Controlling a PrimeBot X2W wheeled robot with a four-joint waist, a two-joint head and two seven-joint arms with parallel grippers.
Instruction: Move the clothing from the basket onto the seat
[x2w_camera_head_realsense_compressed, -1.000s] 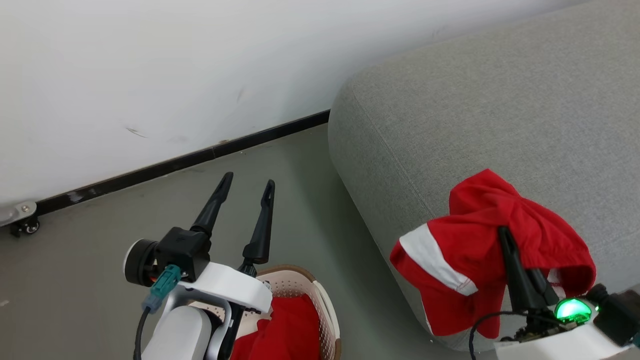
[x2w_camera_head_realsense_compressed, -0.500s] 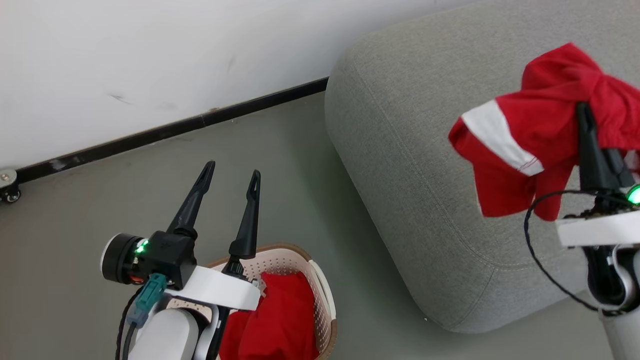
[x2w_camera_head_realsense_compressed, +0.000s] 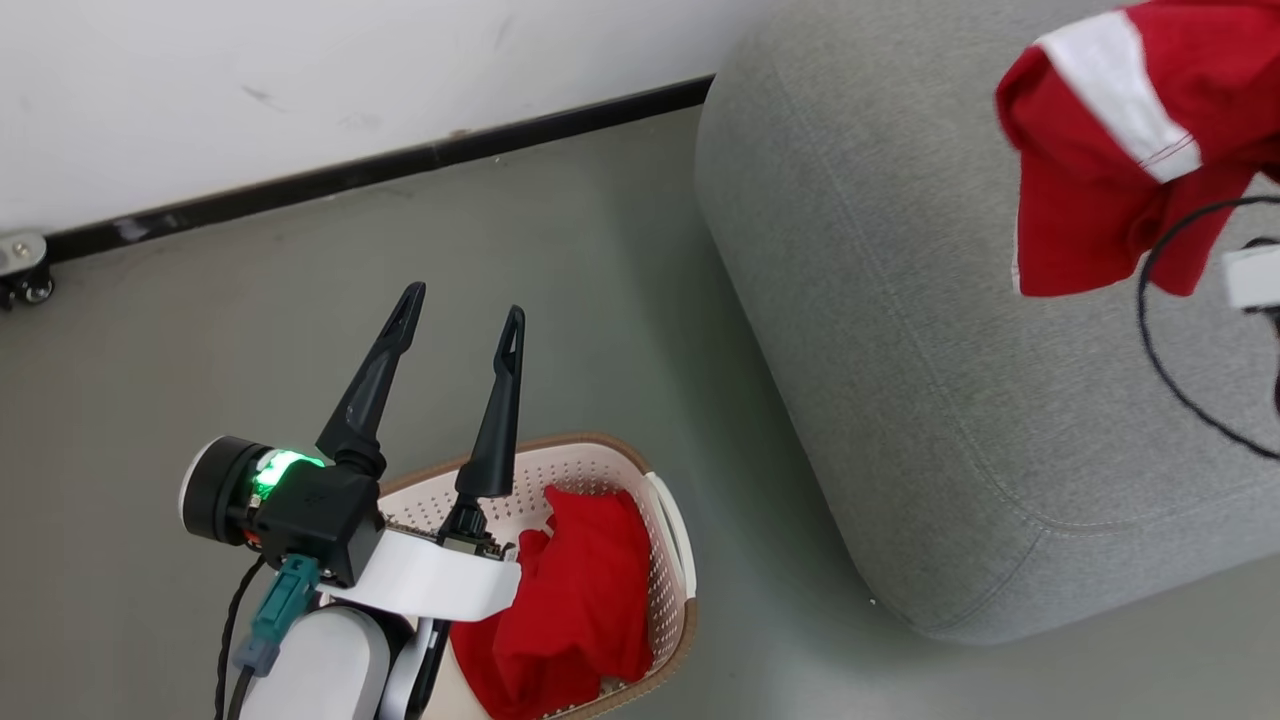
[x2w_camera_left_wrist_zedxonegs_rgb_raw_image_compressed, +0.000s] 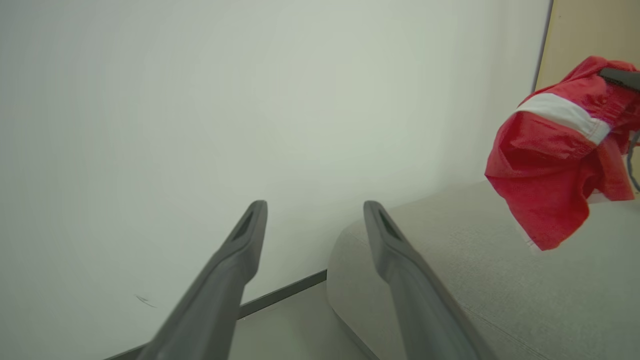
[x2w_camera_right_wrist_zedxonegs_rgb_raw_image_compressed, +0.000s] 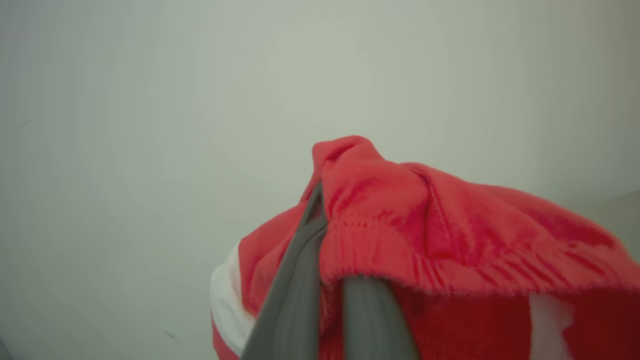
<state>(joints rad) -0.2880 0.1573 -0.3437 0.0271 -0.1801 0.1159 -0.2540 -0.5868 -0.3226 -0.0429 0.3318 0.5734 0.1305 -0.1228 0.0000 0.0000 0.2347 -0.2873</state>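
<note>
A red garment with a white band (x2w_camera_head_realsense_compressed: 1100, 150) hangs in the air over the light grey seat (x2w_camera_head_realsense_compressed: 900, 350), at the head view's upper right. My right gripper (x2w_camera_right_wrist_zedxonegs_rgb_raw_image_compressed: 320, 215) is shut on it; the cloth drapes over the fingers (x2w_camera_right_wrist_zedxonegs_rgb_raw_image_compressed: 300, 280). In the left wrist view the same garment (x2w_camera_left_wrist_zedxonegs_rgb_raw_image_compressed: 550, 160) dangles above the seat (x2w_camera_left_wrist_zedxonegs_rgb_raw_image_compressed: 450, 285). More red clothing (x2w_camera_head_realsense_compressed: 580, 590) lies in the cream basket (x2w_camera_head_realsense_compressed: 668, 590) on the floor at lower centre. My left gripper (x2w_camera_head_realsense_compressed: 460, 305) stands open and empty over the basket's far left rim, fingers (x2w_camera_left_wrist_zedxonegs_rgb_raw_image_compressed: 245, 235) pointing at the wall.
Grey-green floor lies between the basket and the seat. A white wall with a black baseboard (x2w_camera_head_realsense_compressed: 400, 165) runs along the back. A small caster (x2w_camera_head_realsense_compressed: 25, 275) sits at the far left by the wall. A black cable (x2w_camera_head_realsense_compressed: 1150, 330) loops under the right wrist.
The right gripper has carried the red garment up and to the right, further over the seat. The camera has shifted, showing more of the basket. The left gripper stays open.
</note>
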